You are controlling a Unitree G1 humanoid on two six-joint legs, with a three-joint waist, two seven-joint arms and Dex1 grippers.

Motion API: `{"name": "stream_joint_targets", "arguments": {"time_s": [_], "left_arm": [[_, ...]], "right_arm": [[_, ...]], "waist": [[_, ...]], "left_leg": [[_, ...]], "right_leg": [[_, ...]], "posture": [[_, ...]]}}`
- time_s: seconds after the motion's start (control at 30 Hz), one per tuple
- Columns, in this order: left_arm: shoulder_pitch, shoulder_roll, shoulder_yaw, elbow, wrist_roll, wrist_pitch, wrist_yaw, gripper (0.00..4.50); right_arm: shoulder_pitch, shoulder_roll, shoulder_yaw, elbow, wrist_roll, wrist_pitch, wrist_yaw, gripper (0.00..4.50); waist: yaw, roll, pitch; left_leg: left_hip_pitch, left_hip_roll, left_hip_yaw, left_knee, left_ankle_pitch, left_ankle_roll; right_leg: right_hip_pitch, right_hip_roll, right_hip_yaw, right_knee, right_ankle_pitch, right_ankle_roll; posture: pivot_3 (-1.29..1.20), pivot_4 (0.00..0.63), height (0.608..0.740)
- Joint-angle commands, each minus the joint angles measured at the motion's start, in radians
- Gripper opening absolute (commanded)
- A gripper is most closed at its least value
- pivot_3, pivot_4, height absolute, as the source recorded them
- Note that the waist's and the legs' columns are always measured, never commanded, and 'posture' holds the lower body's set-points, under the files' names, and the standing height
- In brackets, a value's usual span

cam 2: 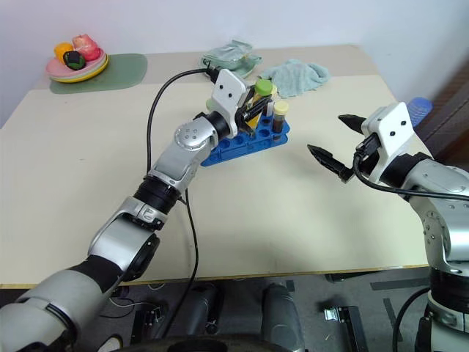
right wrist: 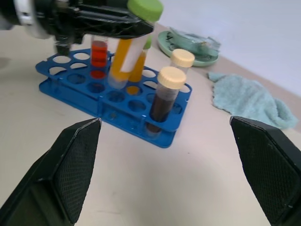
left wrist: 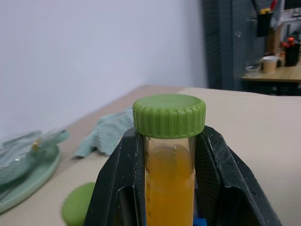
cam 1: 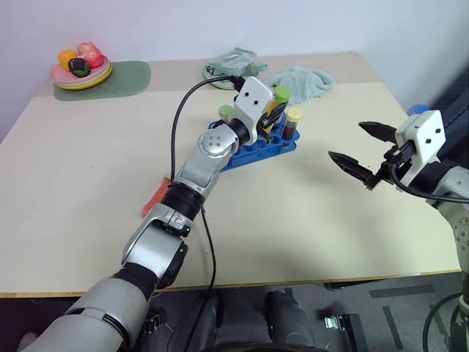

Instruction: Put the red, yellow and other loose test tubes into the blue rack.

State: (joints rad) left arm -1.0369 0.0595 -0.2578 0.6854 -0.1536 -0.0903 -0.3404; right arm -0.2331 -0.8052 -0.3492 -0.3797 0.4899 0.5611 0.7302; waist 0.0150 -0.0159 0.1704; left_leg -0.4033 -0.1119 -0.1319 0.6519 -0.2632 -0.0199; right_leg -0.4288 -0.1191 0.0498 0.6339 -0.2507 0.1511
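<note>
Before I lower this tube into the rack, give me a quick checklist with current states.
1. Left tool clamped on the green-capped yellow tube: ok.
2. Tube over the blue rack: ok.
3. Tube upright: not ok, tilted.
4. Free holes in the rack: ok, several.
5. Right tool open, off to the side of the rack: ok.
6. Which hole the tube's tip is over: cannot tell.

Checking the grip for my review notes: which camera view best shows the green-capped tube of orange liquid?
The left wrist view: the green-capped tube of orange liquid sits close up between the left gripper's black fingers. The right wrist view shows it tilted above the blue plastic rack. In the eye views it is small and partly hidden.
</note>
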Motion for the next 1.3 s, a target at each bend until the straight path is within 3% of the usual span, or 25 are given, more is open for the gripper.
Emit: {"name": "stream_joint_targets", "arguments": {"time_s": [0.03, 0.33, 0.87, 1.3], "left_arm": [[-0.042, -0.030, 0.027, 0.057, 0.052, -0.063, 0.013, 0.97], [-0.040, -0.097, 0.076, 0.149, 0.076, -0.094, -0.010, 0.97], [0.062, -0.063, 0.109, 0.031, 0.108, -0.027, -0.036, 0.97], [0.073, -0.101, 0.121, 0.054, 0.104, -0.028, -0.058, 0.97]], "right_arm": [[0.007, -0.026, -0.054, -0.046, 0.019, 0.004, -0.008, 4.50], [0.024, -0.035, -0.065, -0.050, 0.016, 0.008, -0.006, 4.50], [0.024, -0.025, -0.051, -0.042, 0.014, -0.008, -0.021, 4.50], [0.097, -0.040, -0.101, -0.014, 0.045, -0.028, 0.059, 4.50]], "waist": [[0.001, 0.000, 0.000], [-0.002, 0.000, 0.000], [-0.002, 0.000, 0.000], [0.001, 0.000, -0.001]], "left_leg": [[0.000, 0.000, 0.000, 0.000, 0.000, 0.000], [0.000, 0.000, 0.000, 0.001, 0.000, 0.000], [0.000, 0.000, 0.000, 0.001, 0.000, 0.000], [0.000, 0.000, -0.001, 0.002, 0.000, 0.000]], "right_leg": [[0.000, 0.000, 0.000, 0.000, 0.000, 0.000], [0.000, 0.000, 0.000, 0.000, 0.000, 0.001], [0.000, 0.000, 0.000, 0.001, 0.000, 0.001], [0.002, 0.000, -0.001, 0.001, 0.000, 0.001]], "posture": [[0.00, 0.150, 0.740], [0.00, 0.150, 0.740], [0.00, 0.150, 0.740], [0.00, 0.150, 0.740]]}}
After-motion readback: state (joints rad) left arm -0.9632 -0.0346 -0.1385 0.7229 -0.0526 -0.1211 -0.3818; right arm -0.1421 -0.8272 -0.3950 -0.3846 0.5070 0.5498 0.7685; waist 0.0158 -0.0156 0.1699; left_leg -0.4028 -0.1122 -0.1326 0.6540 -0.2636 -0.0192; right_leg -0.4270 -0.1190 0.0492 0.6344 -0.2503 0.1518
